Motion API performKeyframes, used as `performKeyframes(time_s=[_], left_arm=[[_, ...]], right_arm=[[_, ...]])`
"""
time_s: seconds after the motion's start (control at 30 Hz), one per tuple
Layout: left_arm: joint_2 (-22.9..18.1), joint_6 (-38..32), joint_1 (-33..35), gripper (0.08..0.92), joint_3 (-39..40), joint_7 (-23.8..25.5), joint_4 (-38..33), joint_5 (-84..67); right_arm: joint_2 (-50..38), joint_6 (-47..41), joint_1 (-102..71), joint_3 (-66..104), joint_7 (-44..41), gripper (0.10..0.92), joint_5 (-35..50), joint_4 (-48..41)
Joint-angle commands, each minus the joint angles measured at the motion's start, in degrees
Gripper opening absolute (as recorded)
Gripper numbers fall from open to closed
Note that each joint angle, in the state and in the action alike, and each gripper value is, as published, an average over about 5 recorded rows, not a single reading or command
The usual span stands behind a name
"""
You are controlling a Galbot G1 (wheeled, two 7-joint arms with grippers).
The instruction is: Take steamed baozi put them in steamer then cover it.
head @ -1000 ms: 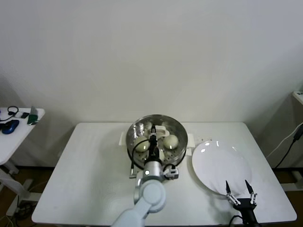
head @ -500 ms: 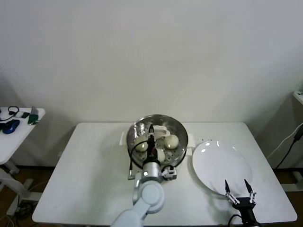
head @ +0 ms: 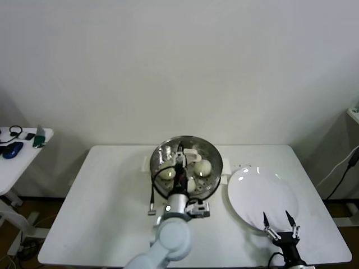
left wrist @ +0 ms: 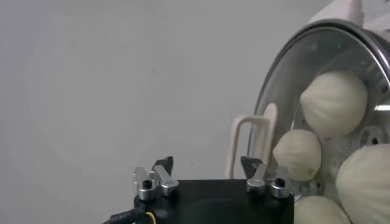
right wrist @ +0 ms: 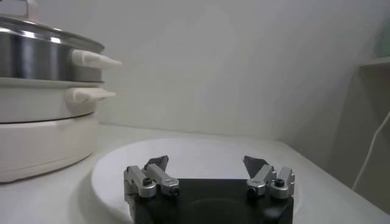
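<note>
Cover — clear glass lid, metal rim, seated on the steamer over the baozi; likely heavy, slick, breakable; grasp by its cream handle — left pincer released above it.

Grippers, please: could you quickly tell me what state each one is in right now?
Left gripper: jaws open, holding nothing, above the cover on the steamer.
Right gripper: jaws open, empty, over the plate.

There are no words, numbers, labels or signs to read on anything here, not on the pot, the lid or the plate.
</note>
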Motion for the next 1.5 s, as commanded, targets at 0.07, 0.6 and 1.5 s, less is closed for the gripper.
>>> performKeyframes(time_s=[0.07,0.6,1.5], left_arm=[[7.4,-6.1,11.8,0.755,-9.4,-9.1,-15.6,-19.6],[5.6,-44.5,31.7,0.823,-50.2,-17.0,-11.2,-91.2],[3.2,-59.5,34.3,0.823,-45.8,-11.5,8.0,-93.6]], right_arm=[[-0.6,-5.2,-0.8,-0.8,3.8,0.823,1.4,3.4],[-0.4,-4.3,-1.2,-0.7,4.4,0.823,-0.9,8.2],[-1.2,-1.3,0.9,-1.7,3.7,0.823,1.1,3.8]])
